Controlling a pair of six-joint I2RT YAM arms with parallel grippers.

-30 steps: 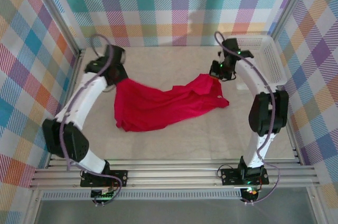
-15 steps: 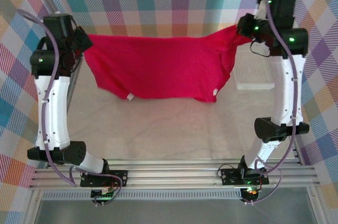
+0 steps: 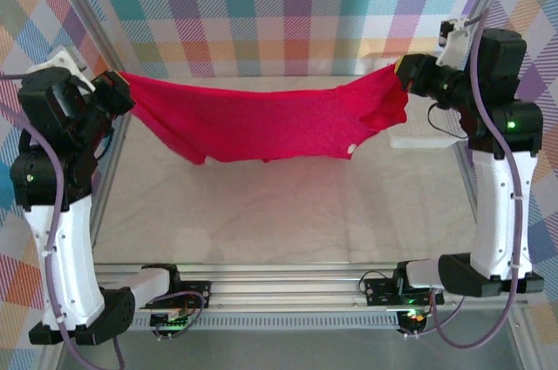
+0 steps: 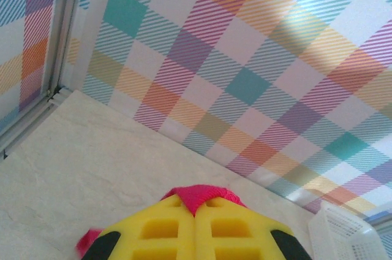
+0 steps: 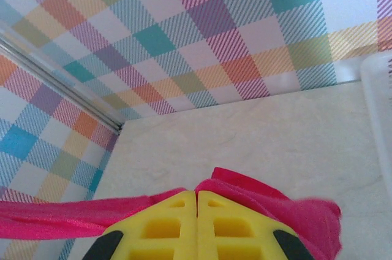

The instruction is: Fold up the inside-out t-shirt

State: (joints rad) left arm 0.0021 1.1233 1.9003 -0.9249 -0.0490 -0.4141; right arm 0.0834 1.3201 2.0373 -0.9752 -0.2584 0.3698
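Robot test cell, laboratory type. Checked wall panels (image 3: 288,3) stand behind and to either side of the left gripper (image 4: 195,202) and right gripper (image 5: 196,194), framed by aluminium profile posts (image 4: 68,27), with a pale stone-pattern tabletop (image 3: 288,213) below both. Cabled left arm (image 3: 65,239) and right arm (image 3: 497,195) rise from an aluminium base rail (image 3: 288,287), well below and nearer than the grippers.

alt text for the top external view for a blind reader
A red t-shirt hangs stretched in mid-air, the robot's left gripper shut on one end and its right gripper shut on the other. It sags in the middle above a pale table walled by pastel plaid panels.
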